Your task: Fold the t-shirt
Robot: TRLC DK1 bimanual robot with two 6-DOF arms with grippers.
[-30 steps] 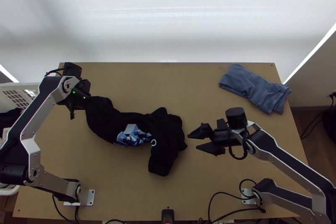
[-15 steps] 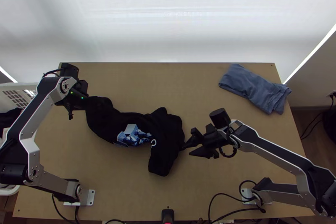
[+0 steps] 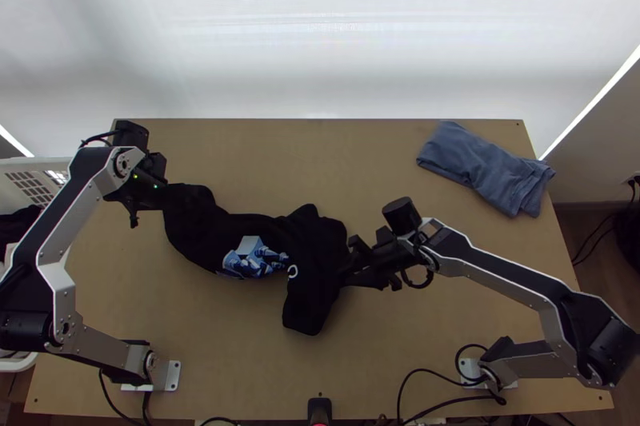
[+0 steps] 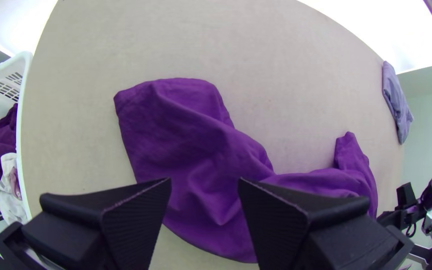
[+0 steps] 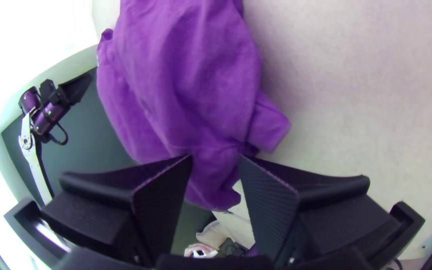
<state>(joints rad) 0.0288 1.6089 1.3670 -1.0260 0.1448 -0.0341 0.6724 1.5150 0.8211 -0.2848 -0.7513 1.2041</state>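
Stretching in a rumpled strip from the left part of the wooden table to its middle, the black t-shirt lies with its blue and white print facing up. The left gripper is open at the shirt's left end, its two fingers parted; the right gripper is open too, at the right end, though whether it touches the fabric cannot be told. A folded blue-grey cloth lies near the far right corner, and a white basket holding clothes is beside the table's left edge.
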